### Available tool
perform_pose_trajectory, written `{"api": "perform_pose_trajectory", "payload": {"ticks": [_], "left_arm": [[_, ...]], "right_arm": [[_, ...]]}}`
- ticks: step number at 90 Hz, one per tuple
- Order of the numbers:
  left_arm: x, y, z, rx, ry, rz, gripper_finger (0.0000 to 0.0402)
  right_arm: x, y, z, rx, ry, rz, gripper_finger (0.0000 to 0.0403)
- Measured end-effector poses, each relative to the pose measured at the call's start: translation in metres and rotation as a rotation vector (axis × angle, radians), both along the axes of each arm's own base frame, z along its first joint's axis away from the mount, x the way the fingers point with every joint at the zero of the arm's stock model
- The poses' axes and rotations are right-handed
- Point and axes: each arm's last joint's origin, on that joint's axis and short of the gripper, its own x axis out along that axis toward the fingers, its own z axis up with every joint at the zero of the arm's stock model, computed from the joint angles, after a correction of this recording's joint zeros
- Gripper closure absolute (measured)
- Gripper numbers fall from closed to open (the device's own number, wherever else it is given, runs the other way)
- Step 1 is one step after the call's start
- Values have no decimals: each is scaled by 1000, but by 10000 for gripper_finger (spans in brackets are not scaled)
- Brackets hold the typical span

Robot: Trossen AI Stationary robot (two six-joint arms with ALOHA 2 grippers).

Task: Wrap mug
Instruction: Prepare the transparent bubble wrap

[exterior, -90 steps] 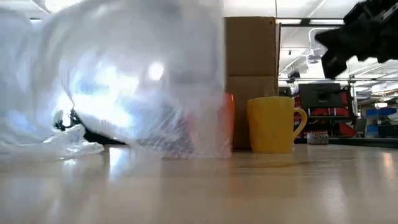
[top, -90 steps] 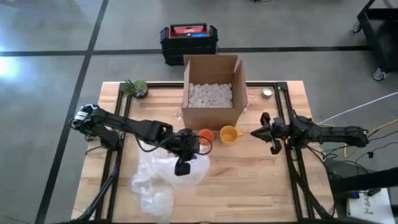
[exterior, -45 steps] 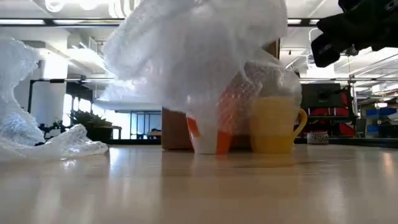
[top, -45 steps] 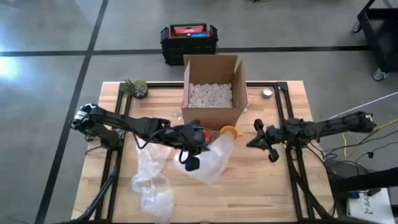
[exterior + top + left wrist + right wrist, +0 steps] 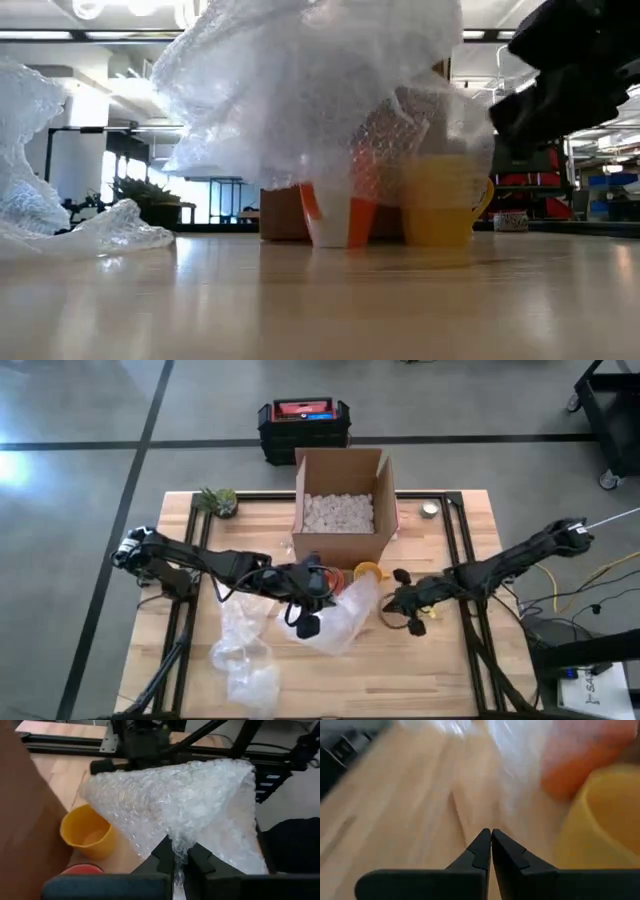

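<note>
The desk (image 5: 460,660) carries two mugs, one yellow (image 5: 367,572) and one orange (image 5: 335,215), two sheets of bubble wrap (image 5: 345,618) (image 5: 240,655), one open box (image 5: 340,510), one small plant (image 5: 218,501) and one round tin (image 5: 429,510), with two tools (image 5: 308,598) (image 5: 395,603) over it.

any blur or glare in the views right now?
Right wrist view: heavily motion-blurred, yellow mug and table smeared; only the right pincer is sharp. Low view: bright ceiling lights wash through the bubble wrap. Left wrist view: sharp, left pincer shut on the wrap. High view: clear.
</note>
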Motion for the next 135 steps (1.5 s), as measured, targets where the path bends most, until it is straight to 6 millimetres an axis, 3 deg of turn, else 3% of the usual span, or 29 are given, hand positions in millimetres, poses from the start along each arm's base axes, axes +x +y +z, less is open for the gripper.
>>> {"api": "perform_pose_trajectory", "payload": {"ticks": [16,47,63,75,93,109,123,135], "left_arm": [[0,-2,1,-11,-7,-22,401],[-1,-4,0,-4,2,-31,402],[-1,-4,0,-3,2,-31,402],[-1,-4,0,-3,1,-30,401],[-2,-6,0,-33,4,-19,401],[-14,-12,4,-91,44,-1,401],[-25,-11,2,-106,131,26,401],[-28,-10,-3,-112,197,50,401]], "right_arm": [[11,3,8,2,10,-11,384],[16,5,7,19,-47,-10,249],[26,6,0,-12,-121,-44,217],[34,7,-8,-62,-142,-96,244],[32,16,2,-29,-198,-42,386],[2,24,17,162,-39,66,399],[-32,22,40,212,150,10,401],[-49,18,55,264,170,-18,402]]}}
